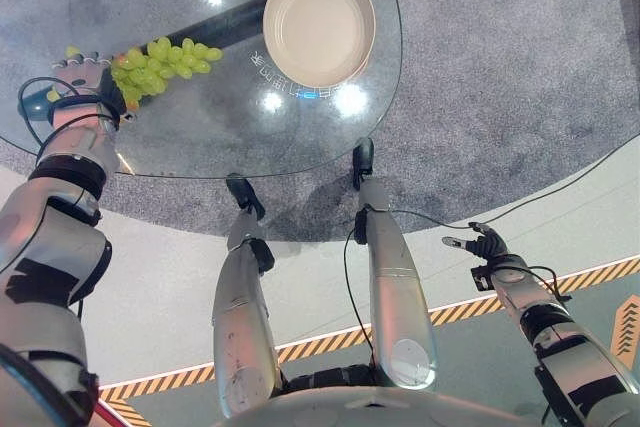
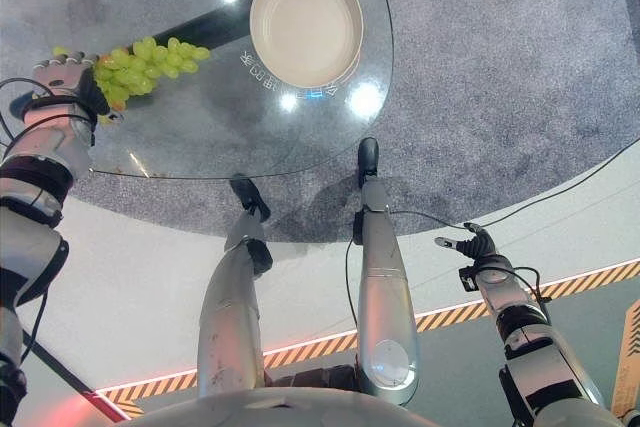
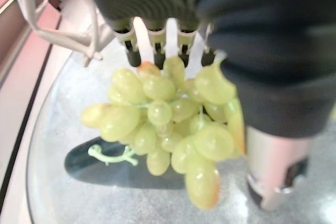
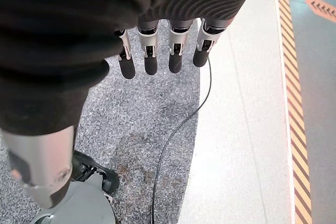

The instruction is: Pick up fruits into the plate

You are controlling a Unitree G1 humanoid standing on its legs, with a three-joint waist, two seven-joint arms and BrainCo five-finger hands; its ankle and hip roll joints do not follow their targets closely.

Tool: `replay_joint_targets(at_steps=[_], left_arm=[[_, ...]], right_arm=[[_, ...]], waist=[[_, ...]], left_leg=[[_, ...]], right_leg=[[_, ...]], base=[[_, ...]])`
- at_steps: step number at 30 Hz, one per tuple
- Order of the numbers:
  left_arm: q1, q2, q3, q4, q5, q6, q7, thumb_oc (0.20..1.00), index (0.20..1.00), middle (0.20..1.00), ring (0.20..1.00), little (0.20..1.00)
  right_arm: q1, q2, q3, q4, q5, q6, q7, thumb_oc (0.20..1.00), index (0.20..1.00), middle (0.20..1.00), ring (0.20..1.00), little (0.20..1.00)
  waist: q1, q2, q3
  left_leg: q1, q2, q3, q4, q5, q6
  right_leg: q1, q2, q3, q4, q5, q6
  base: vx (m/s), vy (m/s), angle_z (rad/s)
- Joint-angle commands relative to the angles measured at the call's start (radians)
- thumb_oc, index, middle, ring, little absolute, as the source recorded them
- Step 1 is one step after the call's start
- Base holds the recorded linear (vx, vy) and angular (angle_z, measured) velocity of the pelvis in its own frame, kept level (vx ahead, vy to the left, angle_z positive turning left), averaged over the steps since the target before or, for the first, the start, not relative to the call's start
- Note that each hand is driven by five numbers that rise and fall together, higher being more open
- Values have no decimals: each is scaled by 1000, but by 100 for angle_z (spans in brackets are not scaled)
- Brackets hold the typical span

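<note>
A bunch of green grapes [image 1: 165, 59] is at the left side of the round glass table [image 1: 220, 122]. My left hand [image 1: 85, 72] is at the bunch's left end. In the left wrist view the grapes [image 3: 168, 124] lie below the spread fingers [image 3: 149, 38] and the thumb [image 3: 273, 166], so the hand is not shut on them. An empty beige plate [image 1: 320, 22] stands at the far middle of the table, to the right of the grapes. My right hand [image 1: 487, 244] hangs low at the right, off the table, with relaxed fingers [image 4: 157, 59] holding nothing.
A grape [image 1: 72, 51] shows just beyond my left hand and another [image 1: 52, 95] beside the wrist. Bare glass lies between the grapes and the plate. The table's near edge [image 1: 250, 175] curves above grey carpet.
</note>
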Motion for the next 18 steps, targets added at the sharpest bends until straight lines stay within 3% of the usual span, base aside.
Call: replay_joint_targets(at_steps=[1,5,12,14,15,18], left_arm=[[82,27,11,66,25,39,20,1000,1000,1000,1000,1000],[66,15,28,122,20,34,98,1000,1000,1000,1000,1000],[60,-19,20,175,64,40,119,1000,1000,1000,1000,1000],[63,-23,21,180,71,39,135,633,633,633,633,633],[63,-25,21,184,88,46,143,200,200,200,200,200],[59,-27,17,200,94,50,174,200,200,200,200,200]], right_arm=[[101,-64,-2,-32,16,14,-20,1000,1000,1000,1000,1000],[98,-61,7,-28,32,6,-19,1000,1000,1000,1000,1000],[95,-54,14,-23,56,-18,-46,1000,1000,1000,1000,1000],[94,-55,12,-28,59,-21,-55,1000,1000,1000,1000,1000],[92,-58,10,-29,64,-23,-56,1000,1000,1000,1000,1000],[85,-64,8,-26,81,-37,-57,1000,1000,1000,1000,1000]], waist=[[-23,-2,-19],[-26,-17,-19],[-29,-44,-19],[-30,-49,-19],[-30,-53,-19],[-31,-62,-19]], left_leg=[[-94,-70,-18,182,-165,9],[-106,-64,-23,199,-171,10],[-127,-59,-33,209,-173,10],[-130,-60,-35,210,-173,10],[-132,-59,-37,211,-173,10],[-143,-57,-41,214,-174,9]], right_leg=[[-11,92,-34,74,-87,-17],[-19,96,-35,86,-90,-18],[-33,107,-36,96,-85,-19],[-34,108,-36,94,-83,-19],[-35,109,-36,92,-80,-18],[-42,111,-36,89,-75,-18]], base=[[0,0,0],[4,-28,0],[8,-27,0],[0,0,0],[0,0,0],[5,-20,2]])
